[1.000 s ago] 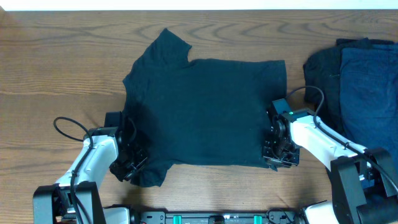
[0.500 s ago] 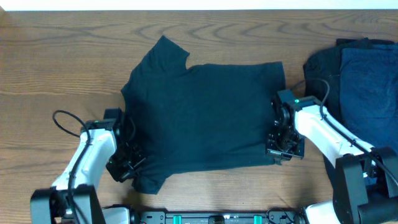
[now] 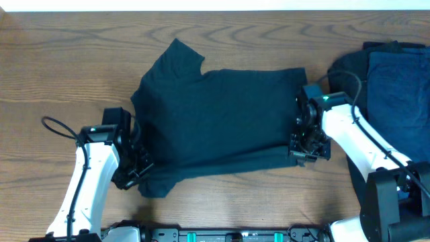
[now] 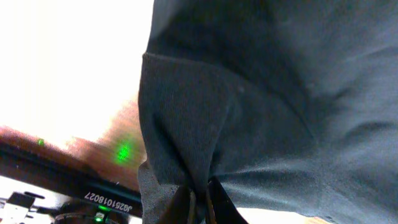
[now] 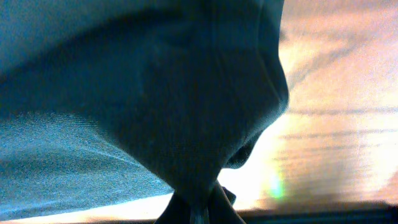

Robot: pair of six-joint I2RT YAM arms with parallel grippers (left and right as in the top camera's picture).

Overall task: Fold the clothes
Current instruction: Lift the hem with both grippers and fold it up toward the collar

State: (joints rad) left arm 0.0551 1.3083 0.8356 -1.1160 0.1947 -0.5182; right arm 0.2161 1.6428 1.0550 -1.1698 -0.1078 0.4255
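A dark T-shirt (image 3: pixel 222 111) lies spread on the wooden table, one sleeve pointing to the far left. Its near side edge is lifted and folding back. My left gripper (image 3: pixel 136 171) is shut on the shirt's near left corner by the sleeve; the pinched cloth (image 4: pixel 199 155) bunches between its fingers (image 4: pixel 199 202). My right gripper (image 3: pixel 304 149) is shut on the near right hem corner; the cloth (image 5: pixel 186 124) hangs gathered from its fingers (image 5: pixel 199 208). More dark clothes (image 3: pixel 393 87), black and navy, lie piled at the right edge.
Wooden table (image 3: pixel 67 60) all around the shirt. A black cable loop (image 3: pixel 57 128) hangs off the left arm. The robot base rail (image 3: pixel 228 235) runs along the near edge. The pile of clothes sits close to the right arm.
Both grippers have moved away from the near edge and risen, carrying the shirt's near side edge with them. The near edge of the shirt now lies further back and slants.
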